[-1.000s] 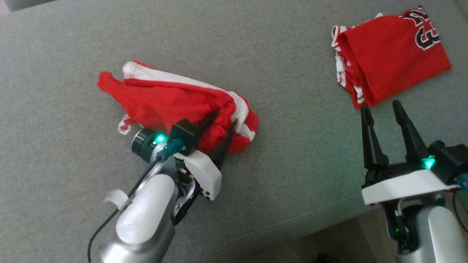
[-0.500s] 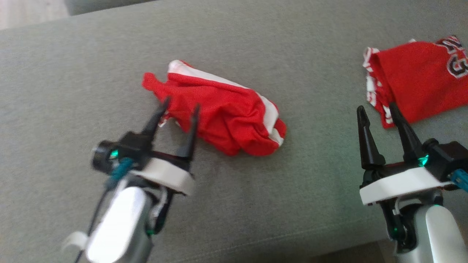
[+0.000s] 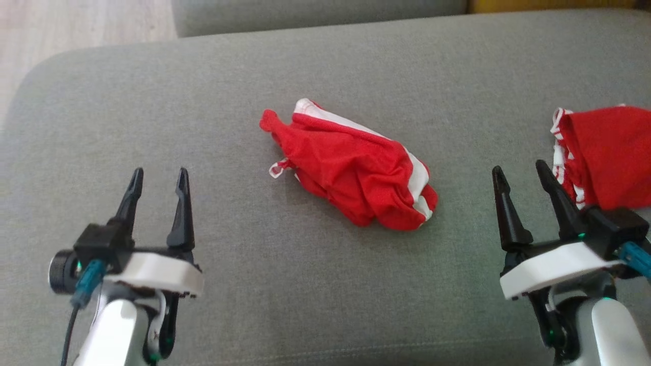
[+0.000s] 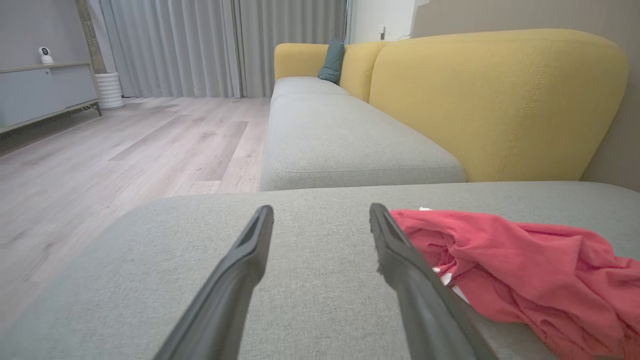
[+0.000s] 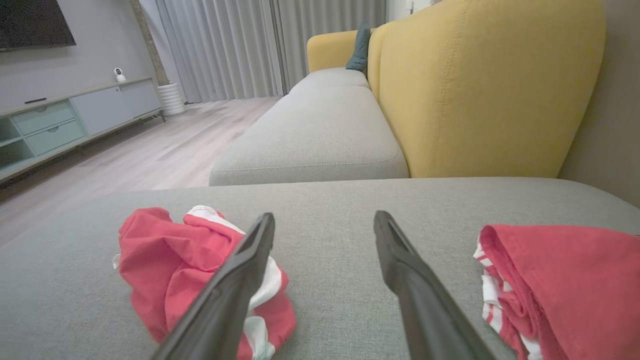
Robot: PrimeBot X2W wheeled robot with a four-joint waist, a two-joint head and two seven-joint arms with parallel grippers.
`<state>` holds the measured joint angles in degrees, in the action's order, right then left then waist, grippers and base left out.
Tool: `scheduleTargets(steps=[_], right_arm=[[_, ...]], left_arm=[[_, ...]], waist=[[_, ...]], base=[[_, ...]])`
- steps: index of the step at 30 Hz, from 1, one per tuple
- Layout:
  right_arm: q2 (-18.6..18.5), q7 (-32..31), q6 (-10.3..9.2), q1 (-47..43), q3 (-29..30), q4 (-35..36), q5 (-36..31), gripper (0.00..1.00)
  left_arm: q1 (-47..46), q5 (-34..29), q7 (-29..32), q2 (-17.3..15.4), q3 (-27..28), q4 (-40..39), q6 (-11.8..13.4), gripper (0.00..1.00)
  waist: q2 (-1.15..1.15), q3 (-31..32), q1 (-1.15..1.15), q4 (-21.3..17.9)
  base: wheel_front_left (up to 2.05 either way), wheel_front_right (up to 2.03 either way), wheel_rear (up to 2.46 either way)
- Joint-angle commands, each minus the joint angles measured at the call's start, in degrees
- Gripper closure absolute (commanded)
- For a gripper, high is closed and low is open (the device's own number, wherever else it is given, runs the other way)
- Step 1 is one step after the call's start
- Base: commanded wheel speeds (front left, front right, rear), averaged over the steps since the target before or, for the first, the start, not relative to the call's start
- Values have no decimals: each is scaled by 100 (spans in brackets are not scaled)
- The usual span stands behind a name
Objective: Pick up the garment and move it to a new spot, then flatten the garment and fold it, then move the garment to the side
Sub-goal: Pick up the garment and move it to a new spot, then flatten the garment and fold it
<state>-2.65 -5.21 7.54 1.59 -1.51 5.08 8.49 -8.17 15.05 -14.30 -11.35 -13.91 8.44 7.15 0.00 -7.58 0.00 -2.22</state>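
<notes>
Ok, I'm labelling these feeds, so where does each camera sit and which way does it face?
Head view: on the head, looking down at the grey cushion; left hand and right hand show.
Left wrist view: on the left wrist, looking along the cushion toward the yellow sofa; own fingers show.
Right wrist view: on the right wrist, facing likewise; own fingers show.
Shared: all three show the crumpled red garment; both wrist views, the yellow sofa.
</notes>
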Motion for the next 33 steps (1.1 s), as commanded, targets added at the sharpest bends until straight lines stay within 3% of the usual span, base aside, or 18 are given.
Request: scheduleTargets(steps=[1,12,33], right_arm=[[-23,-56,-5,42,-128,213,-32,0],[-23,-210,-5,-245,-123,266,-27,0],[-23,-229,-5,-209,-105,339,-5,0]], left_arm=[[-64,-6,-66,-148,252,-255,26,0],[512,8,-69,-131,300,-454,25,0],[475,14,-69,-170,247,-473,78,0]], waist=[[0,114,0,80],[0,392,0,64],[0,300,0,52]], base=[[0,0,0],[0,0,0],[0,0,0]])
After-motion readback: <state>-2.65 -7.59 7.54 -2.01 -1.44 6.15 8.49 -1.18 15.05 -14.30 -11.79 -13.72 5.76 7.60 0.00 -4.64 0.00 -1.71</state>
